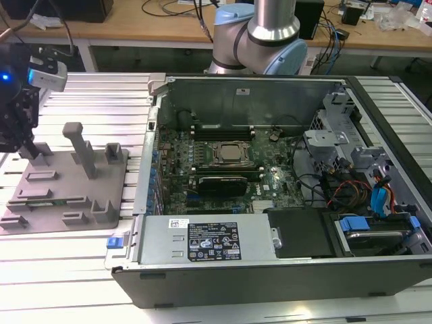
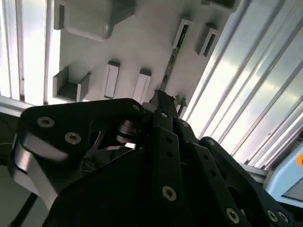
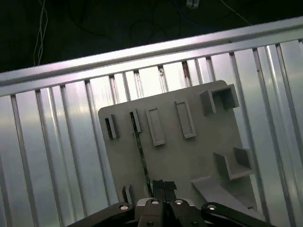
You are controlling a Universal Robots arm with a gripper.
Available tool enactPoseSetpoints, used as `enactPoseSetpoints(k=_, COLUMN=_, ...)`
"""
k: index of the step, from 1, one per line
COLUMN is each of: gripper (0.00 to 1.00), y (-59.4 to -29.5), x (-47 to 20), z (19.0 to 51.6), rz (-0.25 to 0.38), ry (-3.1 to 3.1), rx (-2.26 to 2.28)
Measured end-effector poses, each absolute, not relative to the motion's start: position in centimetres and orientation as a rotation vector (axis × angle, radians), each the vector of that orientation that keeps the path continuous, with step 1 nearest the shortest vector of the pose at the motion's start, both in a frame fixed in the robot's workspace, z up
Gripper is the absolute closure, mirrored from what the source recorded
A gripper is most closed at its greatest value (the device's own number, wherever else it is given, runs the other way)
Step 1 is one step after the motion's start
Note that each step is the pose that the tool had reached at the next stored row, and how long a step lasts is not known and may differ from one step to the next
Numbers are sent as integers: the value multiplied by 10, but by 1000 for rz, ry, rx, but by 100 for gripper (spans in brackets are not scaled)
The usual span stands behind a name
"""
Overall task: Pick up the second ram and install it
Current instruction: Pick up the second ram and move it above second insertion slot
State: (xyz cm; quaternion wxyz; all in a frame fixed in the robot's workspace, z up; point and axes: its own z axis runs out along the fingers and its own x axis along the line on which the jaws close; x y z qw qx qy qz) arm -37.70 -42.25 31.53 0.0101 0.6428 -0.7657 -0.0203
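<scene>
The second ram (image 3: 140,146) is seen in the first wrist view as a long, thin green stick. It is stood on its edge in a slot of the grey holder tray (image 3: 189,156), which is laid on the ribbed metal desk (image 3: 57,156). The stick is judged to be very light and stiff, but easy to hurt. It could be cracked if it is bent, and its small parts should not be squeezed hard or scraped. It is best held by its two flat sides near the top edge, about the middle of its length, so that it is not tipped when lifted. The fingers (image 3: 158,185) are seen pressed together, and nothing is held between them. They are hung above the tray, near one end of the stick and a little to its side, not touching it as far as can be told. In the second wrist view the same stick (image 2: 173,51) is seen running away from the fingers (image 2: 165,109) along its slot. In the exterior view the tray (image 1: 74,192) is seen on the exterior view's left, just beside the open computer case (image 1: 270,270).
</scene>
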Motion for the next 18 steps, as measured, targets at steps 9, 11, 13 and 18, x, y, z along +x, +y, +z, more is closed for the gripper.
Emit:
enactPoseSetpoints(k=9, gripper=92, y=-423, x=-379, z=309, rz=-64, ry=-2200, rx=2221)
enactPoseSetpoints(k=11, gripper=92, y=-424, x=-383, z=305, rz=-62, ry=-2205, rx=2227)
enactPoseSetpoints(k=13, gripper=92, y=-425, x=-384, z=303, rz=-66, ry=-2209, rx=2231)
enactPoseSetpoints(k=18, gripper=92, y=-433, x=-388, z=293, rz=-84, ry=-2218, rx=2240)
